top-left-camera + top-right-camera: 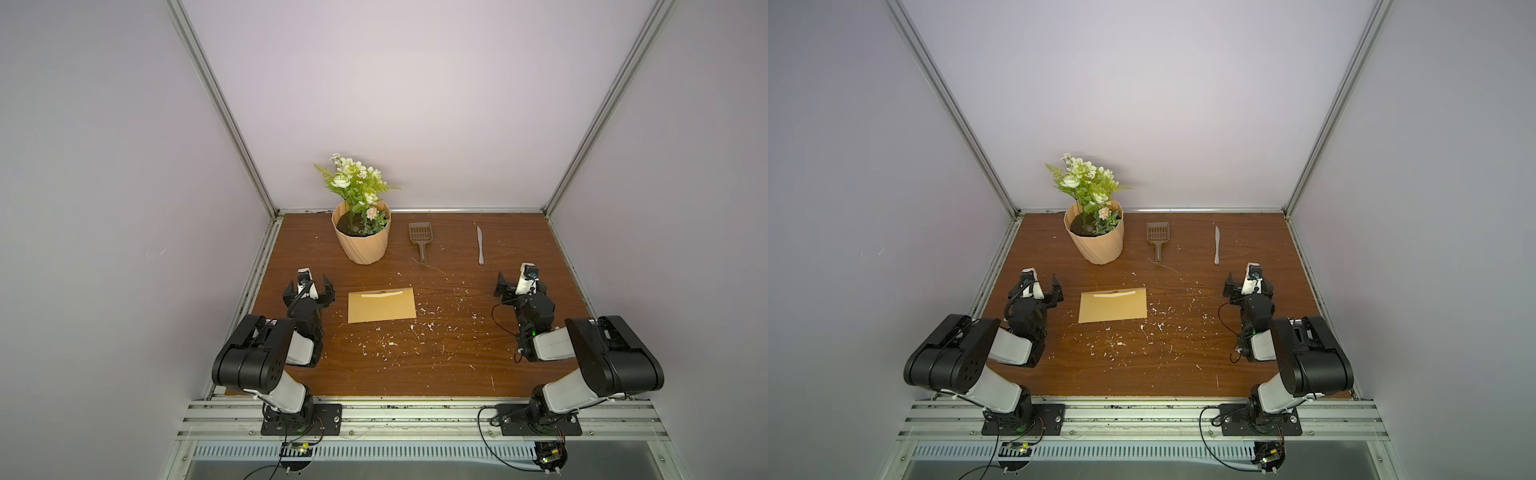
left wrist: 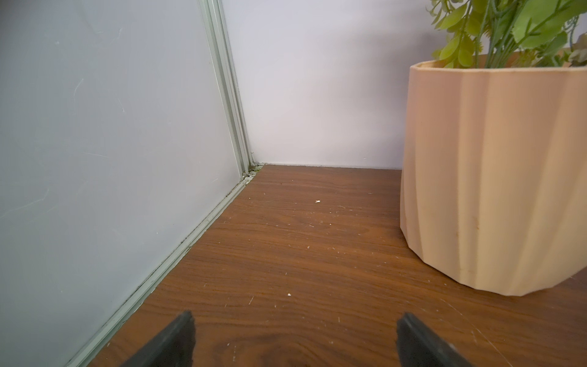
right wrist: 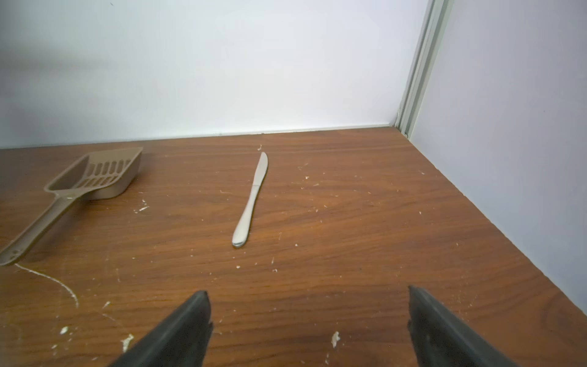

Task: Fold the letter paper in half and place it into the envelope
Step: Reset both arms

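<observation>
My left pincer (image 1: pixel 309 290) and right pincer (image 1: pixel 521 286) hang open, empty. The letter paper (image 1: pixel 382 294) shows only a pale edge, tucked in the envelope (image 1: pixel 381 311) on the desk (image 1: pixel 436 365): seemingly finished.

The mustard-yellow envelope (image 1: pixel 381 309) is lying flat on the table (image 1: pixel 457 365), just toward nine o'clock of its middle, with its long edges running three to nine. The pale cream letter paper (image 1: pixel 381 294) is sitting inside it, showing only a thin strip along the twelve o'clock edge.
</observation>
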{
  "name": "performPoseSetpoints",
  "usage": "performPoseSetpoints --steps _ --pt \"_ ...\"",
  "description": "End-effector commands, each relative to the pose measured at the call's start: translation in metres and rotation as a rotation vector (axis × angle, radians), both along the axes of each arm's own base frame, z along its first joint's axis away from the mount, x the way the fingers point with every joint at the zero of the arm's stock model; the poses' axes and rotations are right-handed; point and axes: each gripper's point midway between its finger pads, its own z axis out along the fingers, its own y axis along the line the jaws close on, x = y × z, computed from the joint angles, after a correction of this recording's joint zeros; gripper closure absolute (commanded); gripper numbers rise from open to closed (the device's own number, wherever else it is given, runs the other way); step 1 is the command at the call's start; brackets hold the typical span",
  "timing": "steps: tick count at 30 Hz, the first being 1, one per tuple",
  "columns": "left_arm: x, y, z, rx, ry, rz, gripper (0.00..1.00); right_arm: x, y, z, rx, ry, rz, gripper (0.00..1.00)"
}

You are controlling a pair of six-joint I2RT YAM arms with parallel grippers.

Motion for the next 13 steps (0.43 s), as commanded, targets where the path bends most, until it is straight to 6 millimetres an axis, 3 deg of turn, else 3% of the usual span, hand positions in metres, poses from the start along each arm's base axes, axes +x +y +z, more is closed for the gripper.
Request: performPoseSetpoints --steps 1,13 --pt "0.0019 0.0050 0.0059 -0.002 -0.024 0.017 0.00 -0.0011 -0.0006 0.0012 0.020 -0.009 -0.003 0.00" --pt "0.0037 0.0060 0.0054 -0.027 -0.025 -0.016 0.00 -0.0012 -0.0004 0.0006 0.019 -0.007 -0.003 0.00"
